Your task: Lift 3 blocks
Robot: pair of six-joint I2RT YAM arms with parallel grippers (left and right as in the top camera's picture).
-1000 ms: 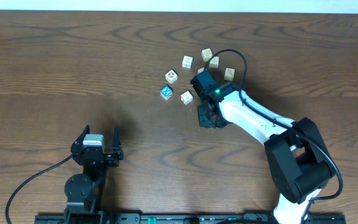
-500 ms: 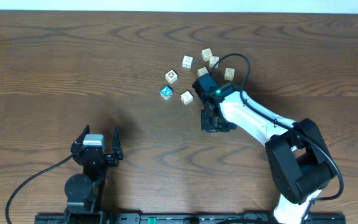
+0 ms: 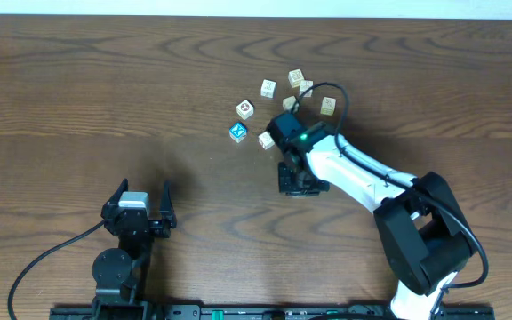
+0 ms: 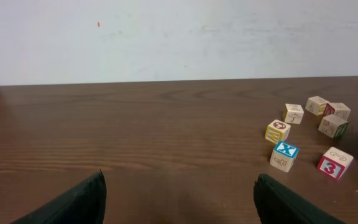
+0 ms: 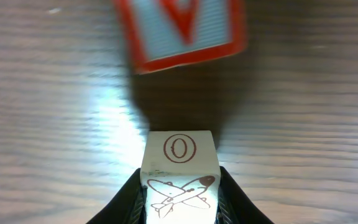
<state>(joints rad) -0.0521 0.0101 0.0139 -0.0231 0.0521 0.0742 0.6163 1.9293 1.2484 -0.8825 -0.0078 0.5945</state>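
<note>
Now, landmark: blue-faced cube (image 3: 236,132) with a white X, sitting on the wooden counter (image 3: 78,89) at the near edge of a loose cluster of cubes.
Right pincer (image 3: 296,180): clenched on the O cube; in the overhead view it is below and to the right of the blue-faced cube, near it but apart.
O cube (image 5: 179,149): pale, with a reddish-brown ringed O on one face and an aeroplane drawing on the next. It is squeezed between the two dark fingers (image 5: 129,202) in the right wrist view and hidden from overhead. Whether it is off the counter cannot be told.
Red-framed cube (image 5: 179,28): blurred, with a pale blue face and a red letter, just beyond the O cube with a dark shadow between them. Whether they touch cannot be told, nor where it lies from the blue-faced cube.
Red-faced cube (image 4: 334,163): shows a white 3 and rests on the counter just to the right of the blue-faced cube in the left wrist view.
Yellow-edged cube (image 4: 277,131): just behind the blue-faced cube, farther from the robot.
Other pale cubes (image 3: 296,77): scattered farther back and to the right of the blue-faced cube.
Left pincer (image 3: 142,197): released, jaws wide with nothing between them, well apart from the blue-faced cube, below and to its left in the overhead view.
</note>
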